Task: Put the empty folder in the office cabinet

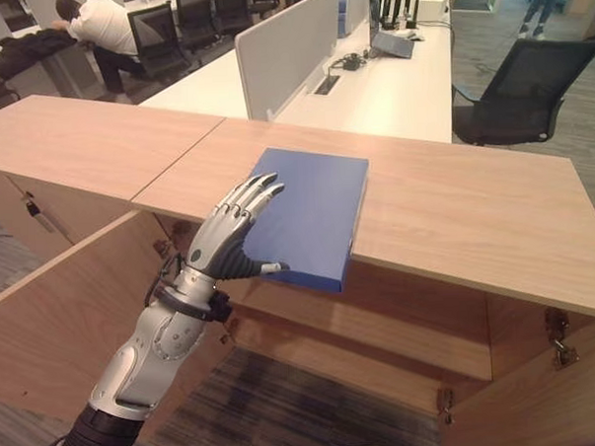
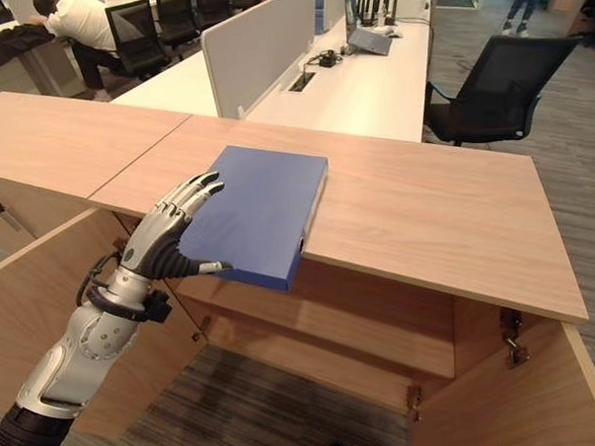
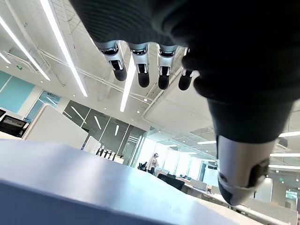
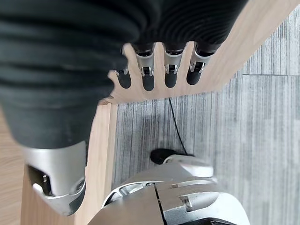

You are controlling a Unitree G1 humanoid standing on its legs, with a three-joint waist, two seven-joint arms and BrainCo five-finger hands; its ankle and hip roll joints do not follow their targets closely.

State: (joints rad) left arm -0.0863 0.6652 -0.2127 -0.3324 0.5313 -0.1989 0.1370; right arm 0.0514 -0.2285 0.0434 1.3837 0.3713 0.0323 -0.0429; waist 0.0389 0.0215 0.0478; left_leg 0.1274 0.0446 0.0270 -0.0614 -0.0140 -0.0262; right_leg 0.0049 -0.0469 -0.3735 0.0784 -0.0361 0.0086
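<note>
From the left eye view I have my left robot hand (image 1: 229, 241) hovering above the blue folder (image 1: 312, 214), fingers straight and held in the air above its cover, thumb stretched along the near edge. Nothing is clamped yet. The folder lies on the cabinet top (image 1: 455, 201), its near end jutting past the front edge, directly under and beyond my fingers. Below the robot hand the cabinet (image 1: 381, 328) stands open, with a door (image 1: 74, 312) swung out on my left.

The right eye view tells the same story: the left robot hand (image 2: 170, 238) is spread above the folder (image 2: 262, 205), thumb tip at the overhanging corner. Beyond the folder is a white desk (image 2: 370, 82) with a divider panel (image 2: 260, 42) and a black office chair (image 2: 494, 86); a person (image 2: 76, 20) leans over a far desk.

In the left wrist view my fingertips (image 3: 140, 77) hang straight and apart above the folder's blue cover (image 3: 70, 178), the thumb (image 3: 239, 168) off to one side.

The right wrist view has my right robot hand (image 4: 159, 70) idle with relaxed fingers, over grey carpet (image 4: 262, 140) beside a wooden panel (image 4: 101, 154).

My judgement: an empty folder should be light and stiff, a rigid board box, but the cover looks smooth, so flat fingers could slide. I would take it at the overhanging near end, thumb beneath and fingers on top, close to the spine so it does not flop open.
</note>
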